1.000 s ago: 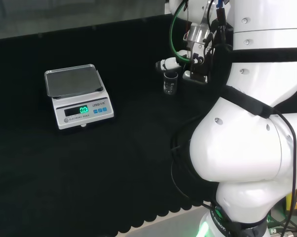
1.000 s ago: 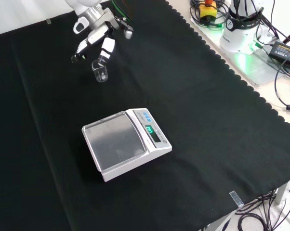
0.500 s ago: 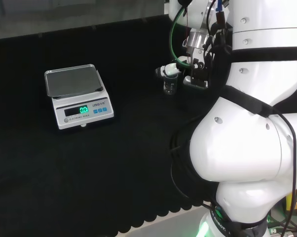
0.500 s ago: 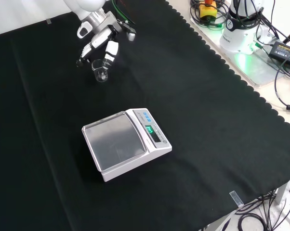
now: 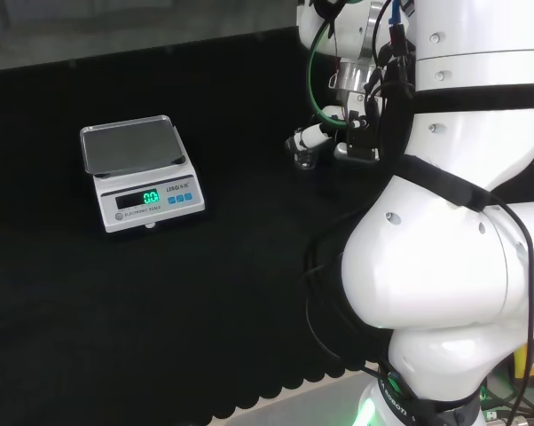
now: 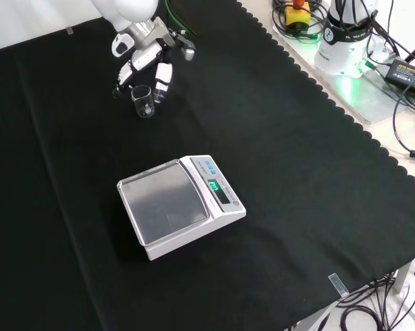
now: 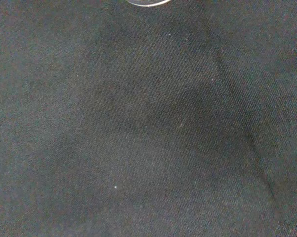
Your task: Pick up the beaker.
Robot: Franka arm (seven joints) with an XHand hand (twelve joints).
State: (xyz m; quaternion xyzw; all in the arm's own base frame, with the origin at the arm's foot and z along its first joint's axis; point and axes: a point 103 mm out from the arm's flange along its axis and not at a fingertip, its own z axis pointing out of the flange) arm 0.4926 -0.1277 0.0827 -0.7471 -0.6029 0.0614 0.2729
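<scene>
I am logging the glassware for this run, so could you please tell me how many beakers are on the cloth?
1. The beaker stands upright on the black cloth, beyond the scale in the front view, between the hand's fingers. Clear ware is hard to see, so another might escape notice.

The light is even and bright, coming from above. The black cloth [image 6: 297, 172] takes most of it and shows almost no shadows. The white arm link [image 5: 444, 257] carries soft glare in the head view. The scale [image 5: 141, 174] display glows green. The wrist view is dim, with soft darker patches on the weave.
</scene>
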